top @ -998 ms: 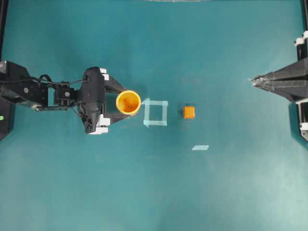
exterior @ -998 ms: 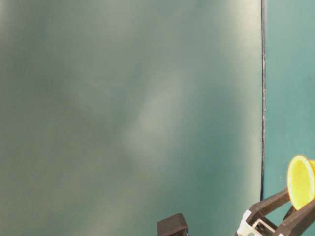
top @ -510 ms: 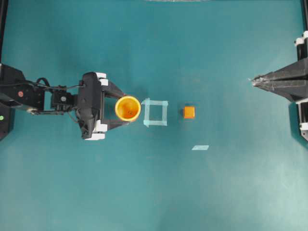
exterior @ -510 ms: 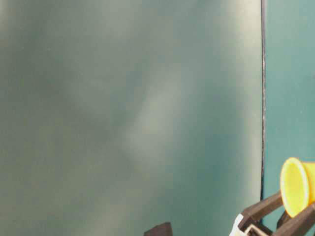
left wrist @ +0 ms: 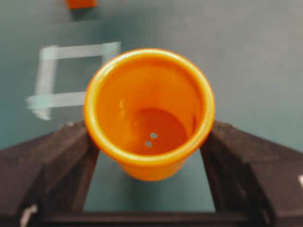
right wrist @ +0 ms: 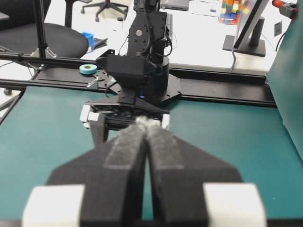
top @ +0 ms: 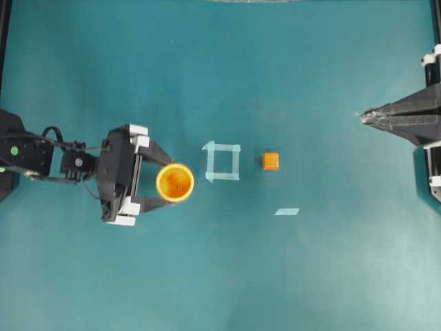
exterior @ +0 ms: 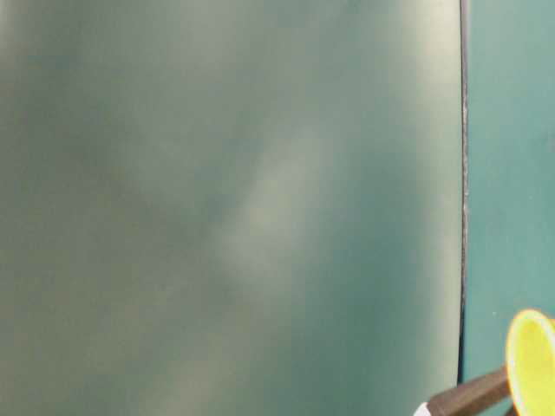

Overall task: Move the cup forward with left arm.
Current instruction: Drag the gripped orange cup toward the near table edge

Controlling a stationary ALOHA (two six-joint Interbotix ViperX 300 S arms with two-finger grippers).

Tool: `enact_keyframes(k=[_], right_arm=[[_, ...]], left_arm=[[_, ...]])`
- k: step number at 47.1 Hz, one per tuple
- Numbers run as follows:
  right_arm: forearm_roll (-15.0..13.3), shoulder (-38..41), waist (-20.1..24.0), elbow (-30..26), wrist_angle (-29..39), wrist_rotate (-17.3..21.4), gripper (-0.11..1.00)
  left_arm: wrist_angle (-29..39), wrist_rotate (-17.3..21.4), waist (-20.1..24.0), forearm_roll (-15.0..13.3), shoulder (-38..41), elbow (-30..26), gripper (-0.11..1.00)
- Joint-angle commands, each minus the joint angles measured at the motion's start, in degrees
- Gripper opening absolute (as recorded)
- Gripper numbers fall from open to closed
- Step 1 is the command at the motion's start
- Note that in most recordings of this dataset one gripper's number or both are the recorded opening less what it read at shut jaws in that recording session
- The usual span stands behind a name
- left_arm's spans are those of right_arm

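Note:
The yellow-orange cup stands upright between the two fingers of my left gripper, left of the table's middle. The left wrist view shows the cup with both black fingers pressed against its sides, so the left gripper is shut on it. Only the cup's rim and one finger show at the bottom right corner of the table-level view. My right gripper rests at the right edge, closed to a point and holding nothing.
A pale tape square lies just right of the cup, and a small orange cube sits beyond it. A short tape strip lies lower right. The square and the cube also show ahead of the cup.
The left gripper, with the cup in it, has moved toward the bottom of the overhead view and slightly left, away from the tape square. The right arm has stayed still.

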Motion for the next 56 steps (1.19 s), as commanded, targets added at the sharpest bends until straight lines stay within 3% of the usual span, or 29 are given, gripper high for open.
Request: enact_keyframes(k=[1, 24, 56], right_arm=[[-0.1, 0.4, 0.0, -1.8, -0.2, 0.1, -0.01], [-0.1, 0.4, 0.0, -1.8, -0.2, 0.1, -0.01], [-0.1, 0.4, 0.0, -1.8, -0.1, 0.3, -0.01]], left_arm=[[-0.3, 0.0, -1.8, -0.2, -1.3, -0.6, 0.69], [1.8, -0.1, -14.2, -0.4, -1.2, -1.9, 0.69], [7.2, 0.3, -27.5, -0.4, -0.4, -6.7, 0.69]])
